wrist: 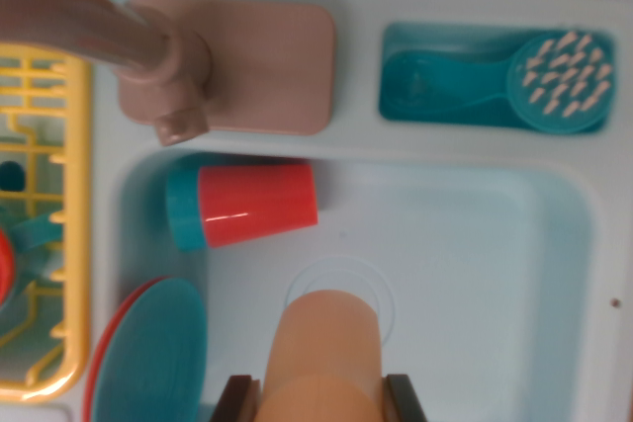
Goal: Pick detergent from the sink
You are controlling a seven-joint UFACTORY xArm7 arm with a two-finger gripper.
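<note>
**Detergent in the jaws, at the sink basin**

Scene, large to small. We see a pale blue toy sink filling most of the wrist view. A pinkish-brown faucet stands on its base plate at the back rim. A yellow rack sits at the wrist view's left. A teal brush lies in a recess at upper right. Inside the basin: a teal plate over a red one, leaning at lower left; a red cup nested in a teal one, lying on its side near the back wall; a round drain ring in the floor.

Detergent: a peach-orange, smooth cylinder at bottom centre, its far end overlapping the drain ring. We cannot tell from this view whether it rests on the floor or is raised.

Handling, our judgement. It looks like hollow toy plastic: light, stiff, not fragile. The glossy rounded wall may slip or roll between flat pads. Best hold is across the body's width, mid-length, squeezing squarely.

Gripper: two dark fingers show at the bottom edge, one on each side of the bottle. They sit flush against its sides, spread only to the bottle's width. We read this as pinching the detergent.
</note>
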